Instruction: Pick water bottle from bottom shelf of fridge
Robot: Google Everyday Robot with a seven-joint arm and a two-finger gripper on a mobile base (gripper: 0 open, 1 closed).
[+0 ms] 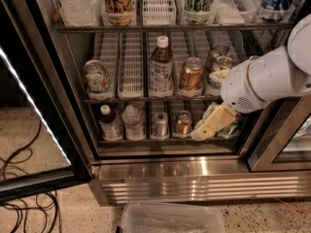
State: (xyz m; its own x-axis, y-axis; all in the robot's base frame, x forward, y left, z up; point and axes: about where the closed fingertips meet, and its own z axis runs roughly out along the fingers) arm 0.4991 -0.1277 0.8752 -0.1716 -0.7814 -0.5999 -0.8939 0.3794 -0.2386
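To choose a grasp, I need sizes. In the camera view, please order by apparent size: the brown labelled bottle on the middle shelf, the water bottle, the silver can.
1. the brown labelled bottle, clearly largest
2. the water bottle
3. the silver can, a little shorter

The gripper is at the right end of the bottom shelf.

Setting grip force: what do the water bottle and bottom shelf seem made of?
The water bottle is likely thin clear plastic: see-through, ribbed body, white cap. The bottom shelf seems dark metal wire: thin rods, a slim front rail, dull sheen. The gripper hangs before the shelf's right end, away from the bottle.
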